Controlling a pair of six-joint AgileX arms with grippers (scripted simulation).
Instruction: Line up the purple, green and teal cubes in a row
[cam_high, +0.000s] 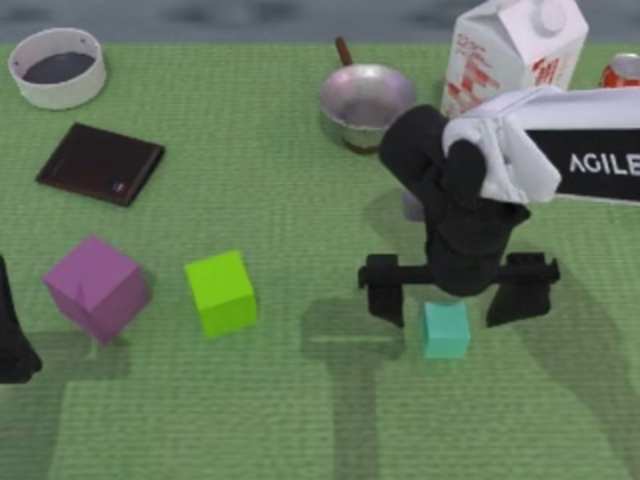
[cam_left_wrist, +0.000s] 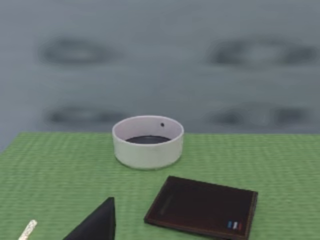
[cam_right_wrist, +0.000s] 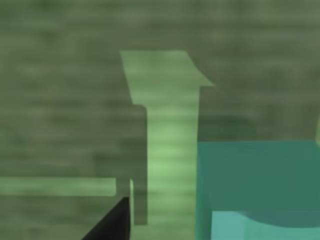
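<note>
The teal cube (cam_right_wrist: 257, 190) shows in the lower right corner of the right wrist view, sitting on the counter (cam_high: 300, 420) right of the green cube (cam_high: 221, 292) and purple cube (cam_high: 96, 286). The right gripper (cam_high: 457, 290) hangs wide open and empty above it; an off-centre descent could knock it out of line.

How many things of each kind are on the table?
Cubes: 3 – purple cube, green cube, teal cube
Wallet: 1
White bowl: 1
Metal pan: 1
Milk carton: 1
Can: 1
Total: 8
</note>
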